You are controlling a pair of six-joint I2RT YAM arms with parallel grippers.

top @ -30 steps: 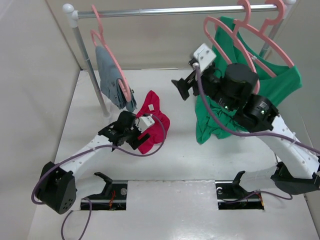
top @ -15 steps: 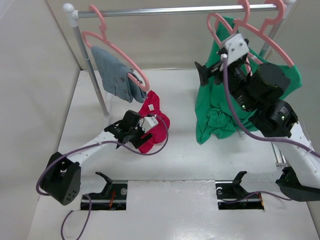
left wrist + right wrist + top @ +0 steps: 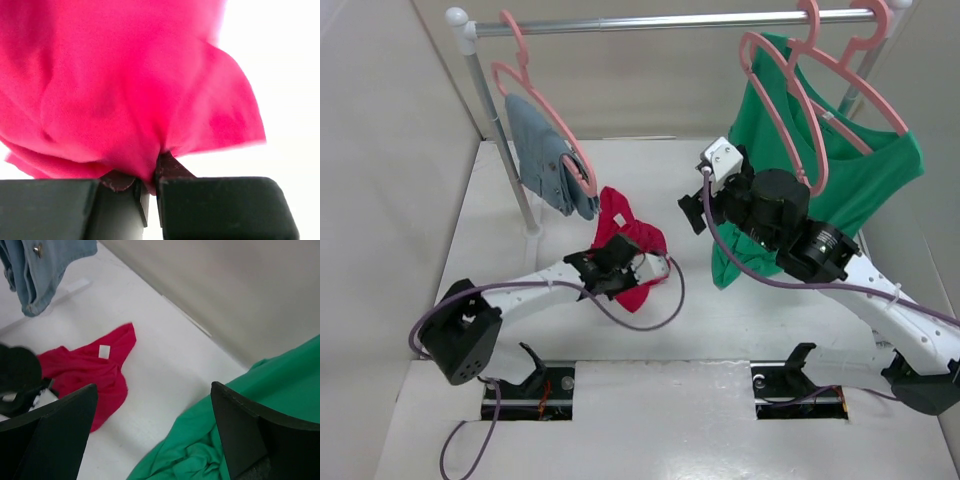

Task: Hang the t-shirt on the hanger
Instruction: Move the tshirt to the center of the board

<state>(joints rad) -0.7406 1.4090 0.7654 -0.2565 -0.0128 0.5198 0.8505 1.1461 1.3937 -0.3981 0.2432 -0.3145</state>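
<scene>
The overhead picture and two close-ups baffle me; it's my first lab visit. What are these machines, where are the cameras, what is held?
The left arm and right arm are robots, bolted at the near edge of the table. One camera looks down from behind them; each close-up comes from a wrist camera. The left tool pinches the crimson t-shirt lying on the table. The right tool is open and empty. A green top and grey-blue cloth hang on the rail.
</scene>
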